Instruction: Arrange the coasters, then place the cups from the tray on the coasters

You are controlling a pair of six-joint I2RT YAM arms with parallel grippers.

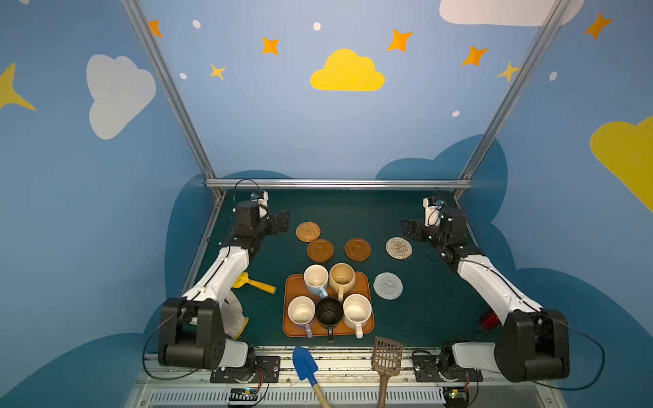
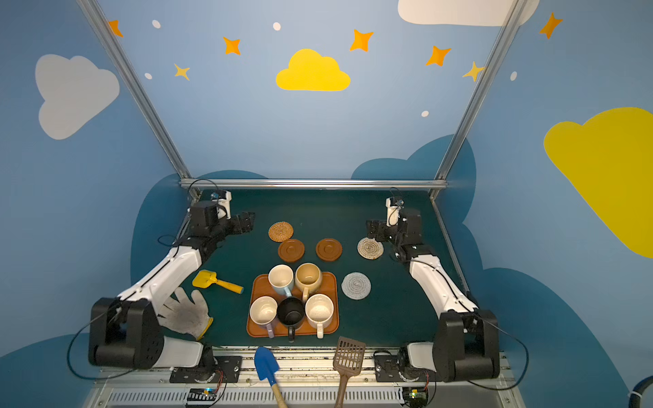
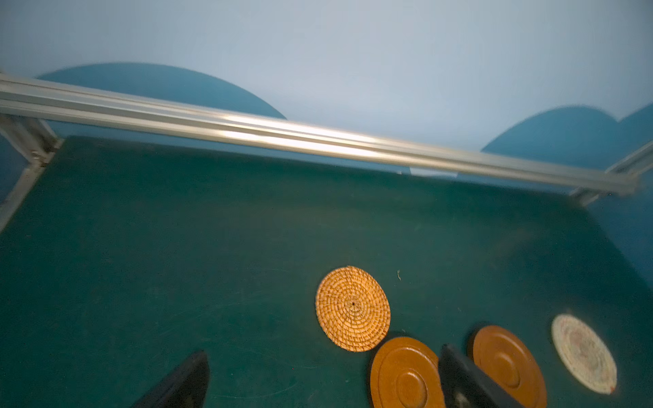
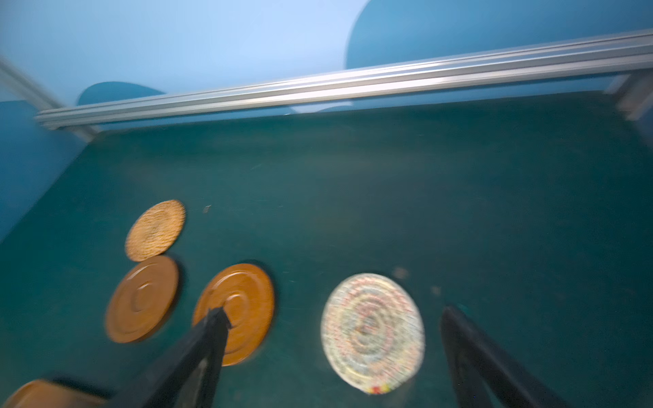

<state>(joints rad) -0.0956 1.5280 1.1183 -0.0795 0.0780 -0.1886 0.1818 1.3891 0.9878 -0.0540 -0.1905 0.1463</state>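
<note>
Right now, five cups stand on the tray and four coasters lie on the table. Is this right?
No. Five coasters lie on the table, not four: both top views show one woven, two brown, one beige and one grey. Five cups do stand on the tray.

Orange-brown tray [image 1: 292, 287], black mug [image 1: 329, 311], orange-tan coaster [image 1: 308, 231] (spiral weave), grey-white rope coaster [image 1: 388, 285], dk green table [image 1: 427, 303]

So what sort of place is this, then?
Most likely a robot test booth, not a home: a left arm and a right arm mounted at a green table, a metal frame around it, and walls painted with clouds and stars.
</note>
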